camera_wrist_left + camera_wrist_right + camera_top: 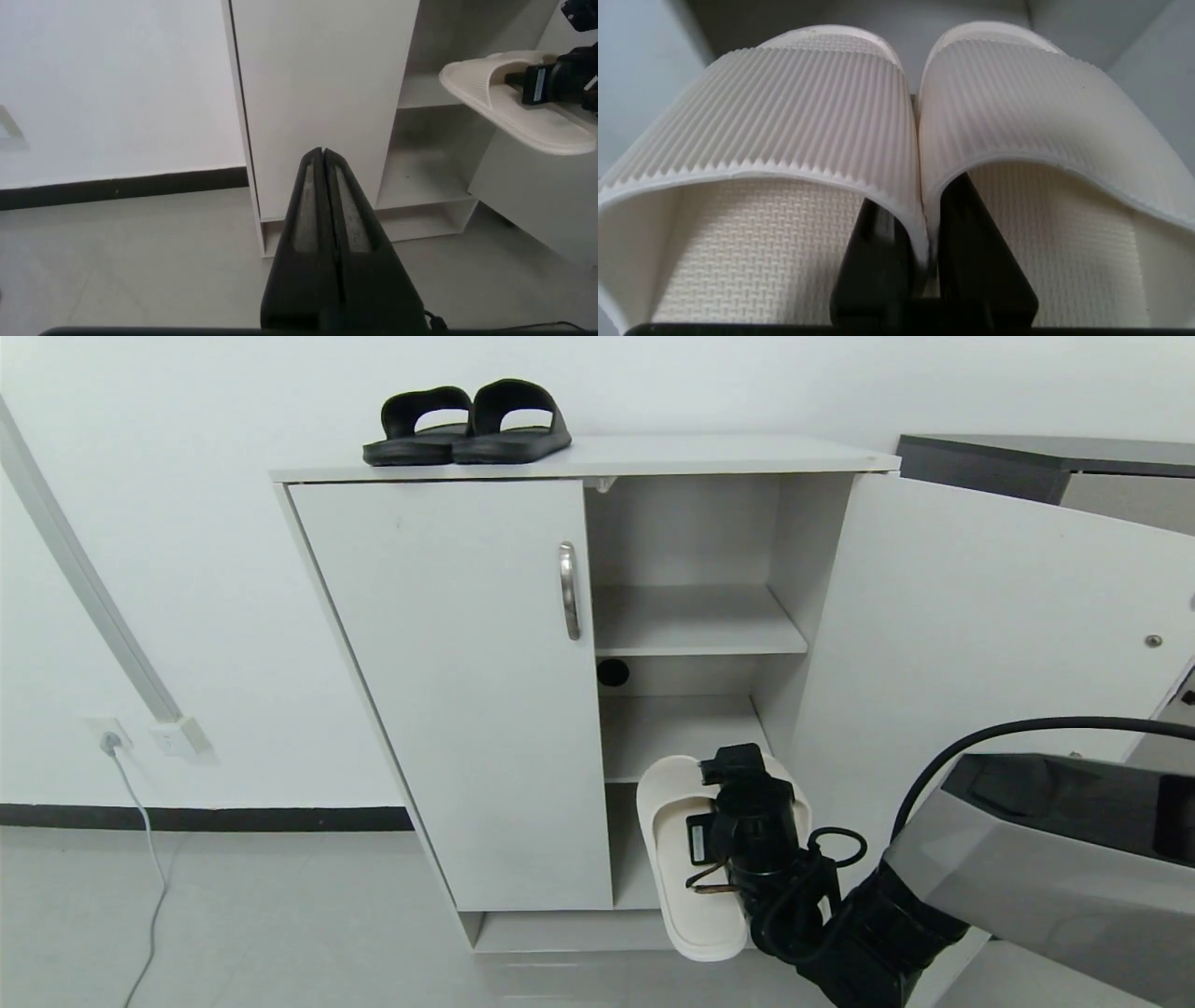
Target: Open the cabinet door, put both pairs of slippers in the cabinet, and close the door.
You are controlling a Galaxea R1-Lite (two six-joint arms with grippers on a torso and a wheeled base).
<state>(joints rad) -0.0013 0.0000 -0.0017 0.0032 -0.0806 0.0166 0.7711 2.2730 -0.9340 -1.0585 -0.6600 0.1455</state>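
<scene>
Right gripper: pinched shut on the white slippers' touching straps. Push level and straight ahead onto the shelf; release only after seating both soles.

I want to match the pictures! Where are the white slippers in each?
Head view: white slippers low in the middle, before the open cabinet.
Left wrist view: white slippers far off, by the cabinet's open side.
Right wrist view: white slippers close up, straps side by side.
Shared landmark: the black right gripper pinching them.
</scene>
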